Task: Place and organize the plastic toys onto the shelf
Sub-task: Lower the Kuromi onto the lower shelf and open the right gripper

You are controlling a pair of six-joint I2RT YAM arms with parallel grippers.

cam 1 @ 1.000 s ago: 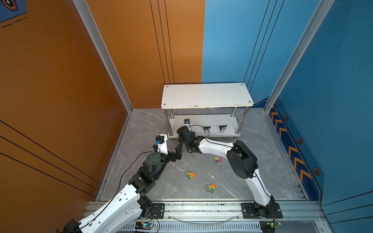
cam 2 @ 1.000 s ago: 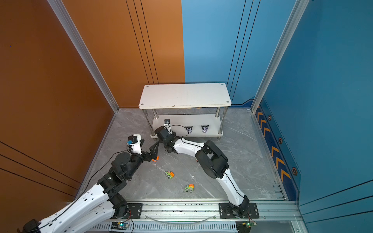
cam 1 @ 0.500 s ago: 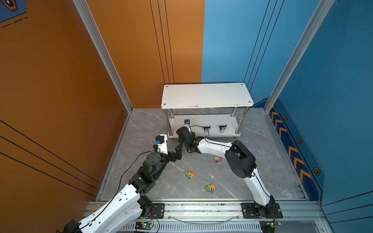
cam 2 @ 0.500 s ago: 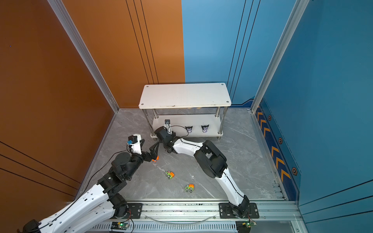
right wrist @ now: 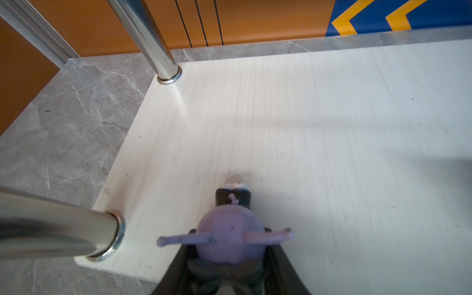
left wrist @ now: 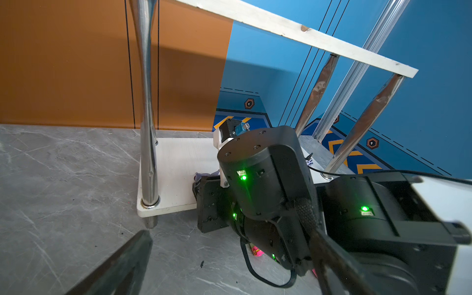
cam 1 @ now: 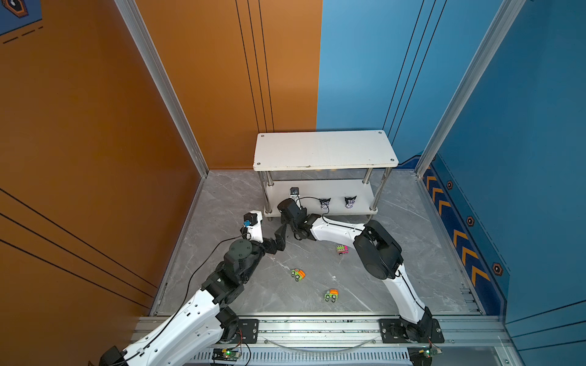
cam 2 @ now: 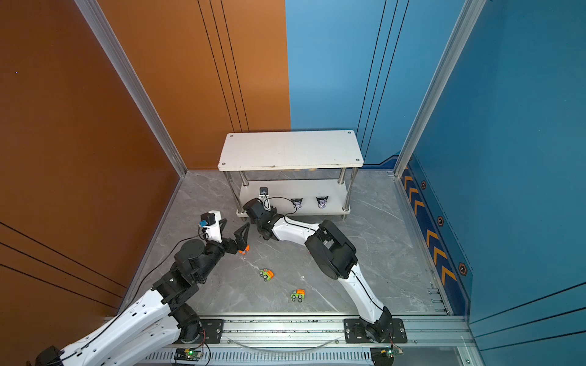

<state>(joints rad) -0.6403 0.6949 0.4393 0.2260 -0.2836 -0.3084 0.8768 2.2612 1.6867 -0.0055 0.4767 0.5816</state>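
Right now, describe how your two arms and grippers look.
The white-and-black left arm and right arm have white shell links, rounded black joint housings and thin black cables. The left gripper and right gripper carry black tapered fingers; green lights glow on the right arm's joints.

Shelf (cam 1: 323, 149): white two-tier rack on chrome posts, upright at the back wall. First figurine (cam 1: 324, 203) and second figurine (cam 1: 349, 202), black-and-purple with cat ears, stand side by side near the lower tier's front edge. Third figurine (right wrist: 229, 237), purple head with ears sticking sideways, is pinched in the right gripper (right wrist: 227, 258) over the lower tier near a front corner post; foot contact unclear. On the floor (cam 1: 412, 253), apart from each other: pink-and-green car (cam 1: 341, 249), green-and-orange car (cam 1: 298, 274), second green-and-orange car (cam 1: 331, 295), and orange toy (cam 2: 243, 250), partly hidden.
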